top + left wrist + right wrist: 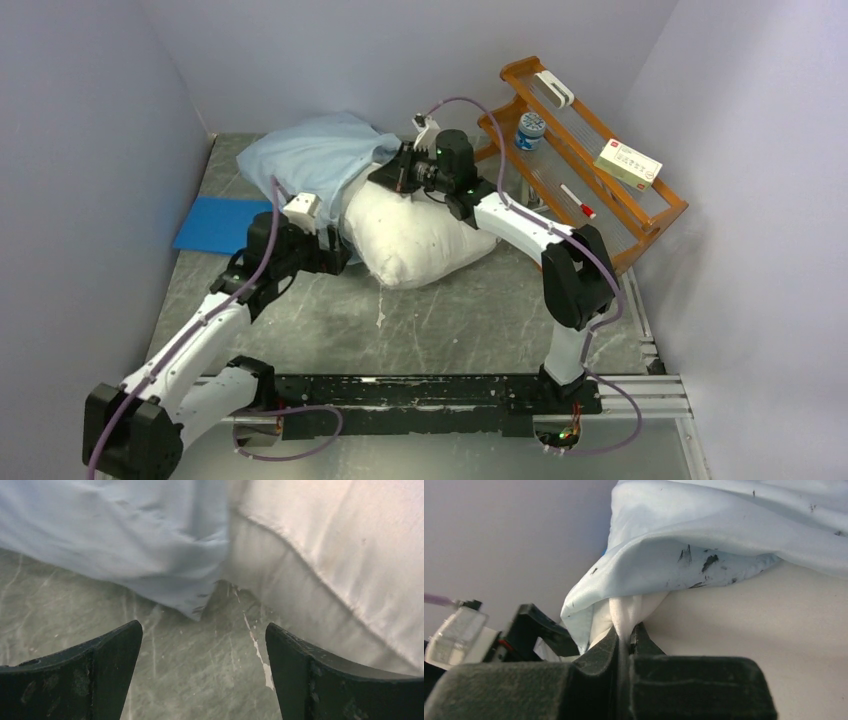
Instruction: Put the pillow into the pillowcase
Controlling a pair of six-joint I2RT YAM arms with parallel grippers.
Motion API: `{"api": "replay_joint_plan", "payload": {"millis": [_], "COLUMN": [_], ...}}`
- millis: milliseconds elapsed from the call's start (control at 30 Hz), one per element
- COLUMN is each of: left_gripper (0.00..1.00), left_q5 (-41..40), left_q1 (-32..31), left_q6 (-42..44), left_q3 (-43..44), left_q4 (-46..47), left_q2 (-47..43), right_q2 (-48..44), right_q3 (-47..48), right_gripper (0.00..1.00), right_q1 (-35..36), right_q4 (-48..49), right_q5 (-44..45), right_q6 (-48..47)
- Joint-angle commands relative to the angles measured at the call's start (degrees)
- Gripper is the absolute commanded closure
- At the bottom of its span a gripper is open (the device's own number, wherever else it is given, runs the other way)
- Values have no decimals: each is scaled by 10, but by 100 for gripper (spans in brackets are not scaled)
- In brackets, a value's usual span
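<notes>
Your right gripper [626, 634] was clenched on a fold of the white pillow [425, 240], just under the pillowcase [310, 155] edge. The pillow lay on the surface [450, 320], its far end covered by the pillowcase. Your left gripper [202, 630] hung released over the surface, near both.

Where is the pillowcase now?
In the top view, the pillowcase lies at the back left of the table, covering the far end of the pillow, behind the blue mat.
</notes>
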Motion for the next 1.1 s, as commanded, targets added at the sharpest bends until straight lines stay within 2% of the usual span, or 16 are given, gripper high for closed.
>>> {"api": "replay_joint_plan", "payload": {"millis": [0, 67, 167, 267, 300, 333, 367, 400, 567, 700, 800, 933, 1067], "left_gripper": [2, 2, 9, 24, 34, 50, 78, 93, 95, 95, 95, 95, 95], "left_q5": [-81, -103, -167, -196, -201, -198, -199, -207, -196, -116, -40, -7, -31], "left_q1": [-42, -55, -66, -75, -82, -89, -96, -106, -169, -206, -214, -237, -249], "left_q6": [-16, -15, -15, -14, -9, 0, 8, 14, 55, 68, 71, 70, 52], "left_q3": [-15, -9, 6, 15, 22, 30, 37, 46, 73, 52, 3, -25, -49], "left_q4": [133, 151, 165, 185, 181, 176, 167, 158, 147, 190, 235, 220, 223], "left_q2": [45, 84, 136, 159, 160, 156, 149, 138, 49, -5, -8, 12, -31], "right_q2": [10, 13, 11, 5, 3, 1, 0, -1, -8, 4, 21, 45, 52], "right_q3": [41, 44, 39, 28, 24, 22, 19, 15, -31, -60, -52, -33, -39], "right_gripper": [100, 100, 100, 100, 100, 100, 100, 100, 100, 100, 100, 100, 100], "right_q1": [-2, -4, -8, -13, -16, -17, -20, -23, -33, -33, -33, -30, -24], "right_q4": [120, 126, 140, 160, 165, 168, 174, 185, 267, 356, 394, 431, 436], "right_q5": [-30, -31, -31, -28, -25, -20, -17, -16, 40, 103, 128, 124, 75], "right_q6": [82, 91, 108, 123, 126, 129, 133, 140, 186, 230, 252, 256, 222]}}
